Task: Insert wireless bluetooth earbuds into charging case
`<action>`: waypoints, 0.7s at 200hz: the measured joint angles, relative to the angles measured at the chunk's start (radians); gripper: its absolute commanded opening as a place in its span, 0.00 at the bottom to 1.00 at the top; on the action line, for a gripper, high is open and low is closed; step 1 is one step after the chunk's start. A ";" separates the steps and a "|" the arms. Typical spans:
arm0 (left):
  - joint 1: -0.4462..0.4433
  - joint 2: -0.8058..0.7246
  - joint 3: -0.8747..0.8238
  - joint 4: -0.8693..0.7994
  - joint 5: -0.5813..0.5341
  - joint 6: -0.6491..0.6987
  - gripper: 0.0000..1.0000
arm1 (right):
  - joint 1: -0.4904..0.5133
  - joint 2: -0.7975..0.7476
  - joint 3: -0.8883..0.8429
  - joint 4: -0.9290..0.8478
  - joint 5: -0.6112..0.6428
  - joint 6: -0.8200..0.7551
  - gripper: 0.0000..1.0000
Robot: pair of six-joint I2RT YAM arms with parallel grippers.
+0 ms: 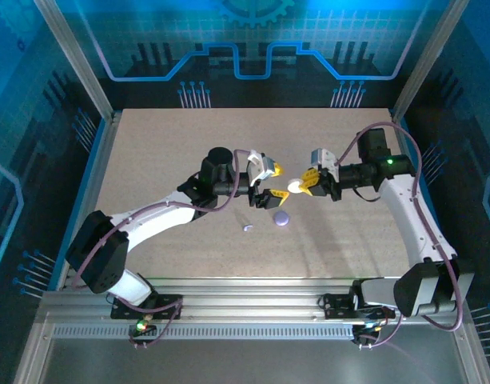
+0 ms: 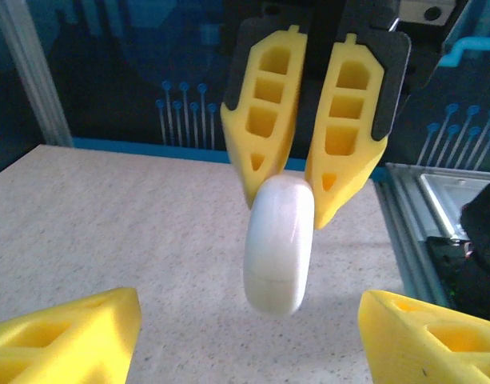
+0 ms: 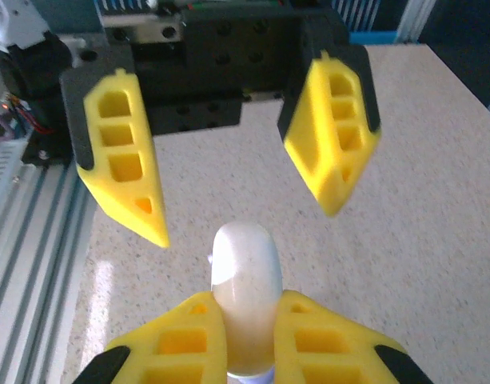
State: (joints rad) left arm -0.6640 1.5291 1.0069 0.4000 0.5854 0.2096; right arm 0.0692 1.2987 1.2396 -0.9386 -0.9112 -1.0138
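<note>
Top view: charging case (image 1: 295, 186) is clamped edge-on by right gripper (image 1: 304, 184); left gripper (image 1: 272, 185) is spread wide, nothing held. Lavender disc (image 1: 282, 217) and earbud (image 1: 247, 227) are seen lying on table (image 1: 165, 160).
Left wrist: the case's inside is not shown.
Right wrist: the clamp on the case is seen up close.

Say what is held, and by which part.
White charging case, pinched across its flat faces near one edge by the right gripper; left gripper holds nothing.

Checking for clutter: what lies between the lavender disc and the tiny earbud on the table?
Nothing: the top view shows bare speckled tabletop between the round lavender plastic disc and the tiny pale plastic earbud.
</note>
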 measured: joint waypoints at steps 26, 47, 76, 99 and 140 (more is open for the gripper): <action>0.000 0.000 0.000 -0.028 -0.053 0.004 0.75 | -0.031 0.018 0.000 -0.007 0.064 0.012 0.01; 0.000 0.000 0.000 -0.058 -0.097 0.008 0.77 | -0.051 0.037 0.000 -0.016 0.117 0.023 0.02; 0.000 0.000 0.006 -0.103 -0.143 0.015 0.77 | -0.077 0.063 0.001 -0.034 0.189 0.052 0.02; 0.000 0.001 0.026 -0.135 -0.164 0.029 0.77 | -0.095 0.089 0.011 -0.047 0.246 0.081 0.02; 0.000 0.014 0.071 -0.181 -0.190 0.048 0.77 | -0.122 0.137 0.028 -0.070 0.337 0.138 0.03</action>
State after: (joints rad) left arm -0.6640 1.5429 1.0779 0.2192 0.3954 0.2581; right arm -0.0532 1.4357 1.2675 -1.0088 -0.5739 -0.8761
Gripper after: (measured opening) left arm 0.771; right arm 0.131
